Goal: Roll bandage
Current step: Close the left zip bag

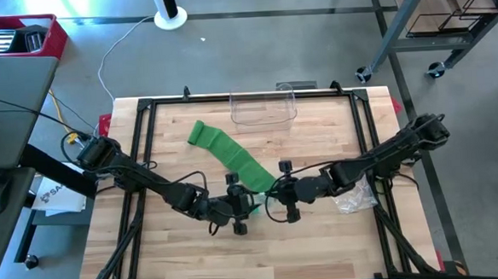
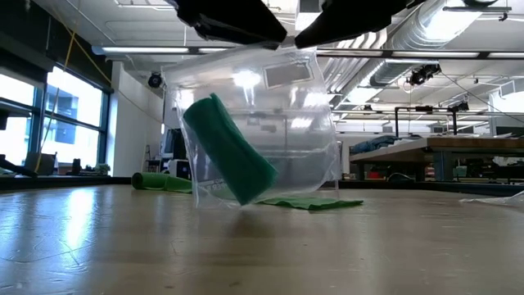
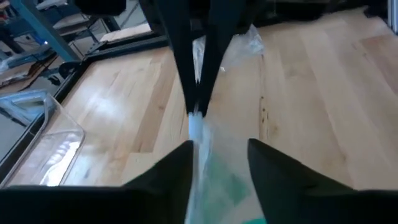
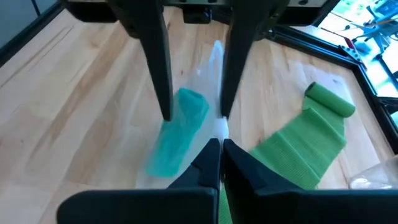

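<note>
Bandage roll (image 2: 229, 152) seen inside clear bag (image 2: 303, 131) in low and right wrist views; right gripper (image 4: 220, 146) pinches bag, left gripper (image 3: 217, 152) agape.

arms: 2, black, slim, jointed | cables: black loops | left pincer (image 1: 246, 210), right pincer (image 1: 267, 195): matte black fingers

A green bandage (image 1: 233, 160) lies partly unrolled across the worktop's middle, its rolled end toward the far edge. A teal bandage roll (image 2: 228, 149) sits tilted inside a clear plastic bag (image 2: 278, 115).
</note>
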